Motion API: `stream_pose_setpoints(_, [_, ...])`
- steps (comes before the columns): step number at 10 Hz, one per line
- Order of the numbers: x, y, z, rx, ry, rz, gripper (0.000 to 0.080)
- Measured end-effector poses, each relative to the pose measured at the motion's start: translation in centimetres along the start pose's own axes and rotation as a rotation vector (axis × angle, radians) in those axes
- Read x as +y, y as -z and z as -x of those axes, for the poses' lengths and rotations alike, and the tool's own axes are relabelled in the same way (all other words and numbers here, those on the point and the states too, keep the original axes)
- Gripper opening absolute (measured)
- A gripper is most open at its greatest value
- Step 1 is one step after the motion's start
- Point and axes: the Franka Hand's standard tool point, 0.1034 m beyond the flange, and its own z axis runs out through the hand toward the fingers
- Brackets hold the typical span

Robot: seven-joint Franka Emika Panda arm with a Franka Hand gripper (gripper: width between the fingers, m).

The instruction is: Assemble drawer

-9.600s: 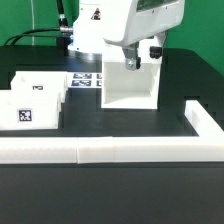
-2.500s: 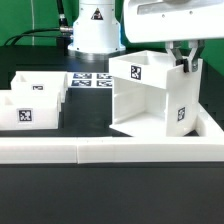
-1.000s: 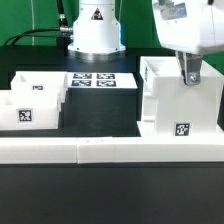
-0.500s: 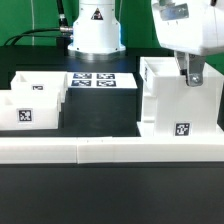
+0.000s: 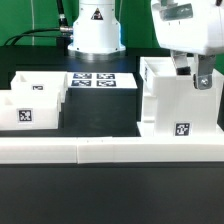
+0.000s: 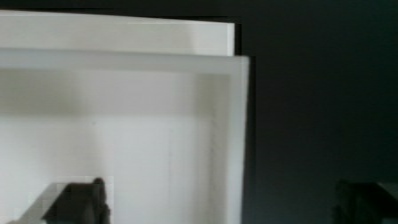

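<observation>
- Six o'clock in the exterior view, nearest the camera: the border bar (image 5: 100,150) runs across the black table (image 5: 110,195) and turns away from the camera at its four o'clock end. I treat it as the datum fence.
- Nine o'clock: the near tray (image 5: 25,110) stands just behind the bar with its tag facing the camera. The far tray (image 5: 40,85) sits close behind it at ten o'clock. Both are well apart from the arm.
- Three o'clock: the housing (image 5: 180,100) stands in the bar's corner, with its tag low on the camera-facing side. It looks seated against the bar, though the contact line itself is hidden.
- Two o'clock, at the housing's top edge: the gripper (image 5: 192,74) is spread. In the wrist view the two dark fingertips (image 6: 75,200) stand wide apart with one thin housing wall between them. Neither pad appears to touch it.
- Step in hand, by my judgement: clearing the gripper off the positioned housing.
  - Raise it straight up along the wall. Any sideways drift could drag a pad on the wall and skew the housing off the fence.
  - Keep the jaws wide until they are above the rim.
- Before going for a tray, I verify that the housing sits square to both legs of the bar.
- Twelve o'clock, farthest: the marker board (image 5: 100,80) lies flat on the table, and the robot base (image 5: 95,30) stands beyond it.
</observation>
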Motion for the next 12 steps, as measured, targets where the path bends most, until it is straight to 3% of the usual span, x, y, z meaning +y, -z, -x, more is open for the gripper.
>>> stream_pose_setpoints(2, [0.3, 0.8, 0.3, -0.005, 0.107, 0.003, 0.0647])
stream_pose_setpoints(5, [1.5, 3.9, 0.6, -0.047, 0.324, 0.063, 0.0649])
stream_pose_setpoints(6, [1.3, 4.4, 0.8, -0.043, 0.330, 0.047, 0.0649])
stream_pose_setpoints(8, [1.4, 4.2, 0.8, -0.045, 0.418, 0.048, 0.0649])
stream_pose_setpoints(9, [2.0, 4.2, 0.5, -0.049, 0.579, 0.076, 0.0649])
stream_pose_setpoints(10, [2.9, 4.3, -0.3, -0.066, 0.786, 0.135, 0.0649])
stream_pose_setpoints(12, [3.4, 4.8, -1.3, -0.100, 1.038, 0.169, 0.0649])
